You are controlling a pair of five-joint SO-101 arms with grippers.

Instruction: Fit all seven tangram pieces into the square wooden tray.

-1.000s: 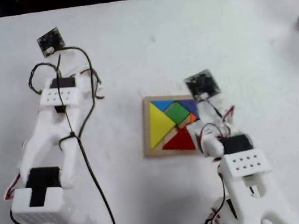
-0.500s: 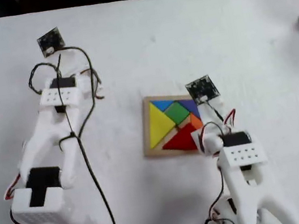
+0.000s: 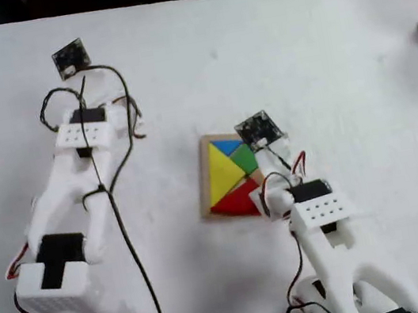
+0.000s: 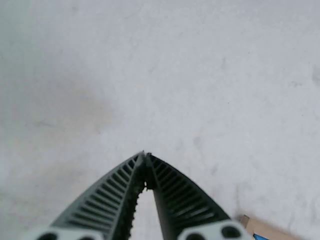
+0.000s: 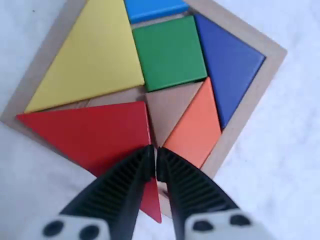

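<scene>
Right gripper (image 5: 154, 150): clenched shut with nothing in it, tips hanging right over the seam where the red triangle (image 5: 100, 140) meets the orange parallelogram (image 5: 192, 132).
Tray (image 5: 45, 56): sits mid-table between the two arms, much closer to the right one.
What's in it: yellow triangle (image 5: 95, 55), green square (image 5: 170, 55), light blue piece (image 5: 155, 7) and dark blue triangle (image 5: 225, 65), plus the red and orange pieces.
Odd spot: there's a pale wooden triangle (image 5: 167, 107) between red, green and orange. We can't tell if that's bare tray floor or a wood-coloured piece.
Why the closed tips: we reckon pinched fingers make a decent blunt poker for nudging pieces flat. Red's corner by the tips looks like it's riding on the rim, not seated, but we're not sure.
Right arm (image 3: 320, 218) pose: reaching forward over the tray's near side, wrist pitched down at the pieces.
Left gripper (image 4: 146, 155): also pinched shut and empty, over bare table (image 4: 150, 60), with a tray corner just off to one side.
Left arm (image 3: 78, 186) pose: stretched out well apart from the tray, our guess is to leave the right arm room.
</scene>
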